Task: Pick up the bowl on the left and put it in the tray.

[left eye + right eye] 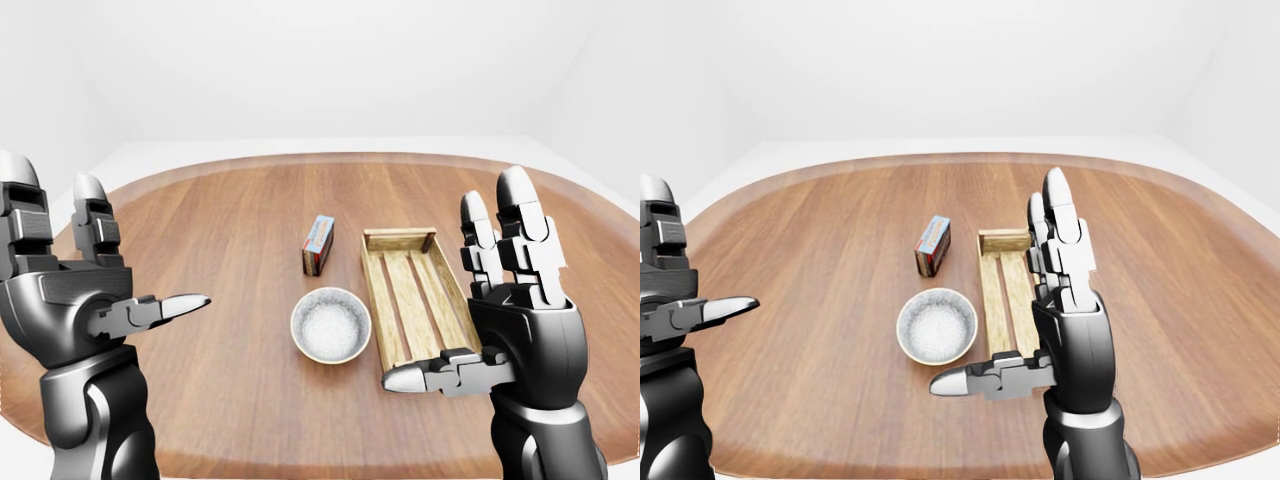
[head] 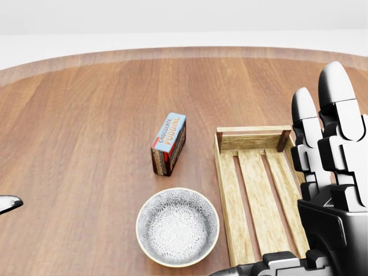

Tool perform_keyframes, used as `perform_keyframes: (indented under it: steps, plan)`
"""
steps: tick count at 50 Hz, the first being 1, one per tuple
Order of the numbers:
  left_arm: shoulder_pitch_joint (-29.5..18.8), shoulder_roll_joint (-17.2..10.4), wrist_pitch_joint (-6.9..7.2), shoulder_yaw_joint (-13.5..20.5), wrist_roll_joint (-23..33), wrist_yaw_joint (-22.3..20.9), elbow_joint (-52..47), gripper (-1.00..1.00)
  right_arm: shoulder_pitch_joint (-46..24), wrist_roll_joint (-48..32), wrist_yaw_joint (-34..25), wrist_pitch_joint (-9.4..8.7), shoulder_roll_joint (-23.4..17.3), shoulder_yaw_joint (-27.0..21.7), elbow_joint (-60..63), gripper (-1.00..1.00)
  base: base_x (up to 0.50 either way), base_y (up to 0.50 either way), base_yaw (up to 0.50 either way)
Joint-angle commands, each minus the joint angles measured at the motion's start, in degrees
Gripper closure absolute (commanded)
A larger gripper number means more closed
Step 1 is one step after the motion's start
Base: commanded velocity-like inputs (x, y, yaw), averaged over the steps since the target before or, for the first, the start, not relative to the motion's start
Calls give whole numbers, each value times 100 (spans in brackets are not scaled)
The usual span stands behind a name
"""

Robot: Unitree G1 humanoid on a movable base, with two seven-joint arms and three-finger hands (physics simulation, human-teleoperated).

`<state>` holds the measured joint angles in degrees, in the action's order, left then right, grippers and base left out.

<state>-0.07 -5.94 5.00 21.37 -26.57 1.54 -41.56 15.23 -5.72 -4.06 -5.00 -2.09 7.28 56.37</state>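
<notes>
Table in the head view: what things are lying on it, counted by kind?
Bowl: 1
Box: 1
Tray: 1
Total: 3

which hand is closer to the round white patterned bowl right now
Right. In the left-eye view the open right hand stands just right of the round white patterned bowl, thumb pointing toward it; the open left hand is farther off to its left.

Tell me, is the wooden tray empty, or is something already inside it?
Empty, where visible: only bare slats show inside the wooden tray; the patterned bowl stands on the table at its left.
</notes>
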Motion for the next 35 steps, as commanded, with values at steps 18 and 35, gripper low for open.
perform_keyframes:
  steps: [18,35]
  plan:
    - [8,-18,0,28,1,12,1,-100,28,-84,-64,0,-106,75,136,-100,14,0,0]
    - [-27,-26,0,36,-18,42,-89,-100,-547,-1986,-1033,0,-252,527,4,-100,0,0,0]
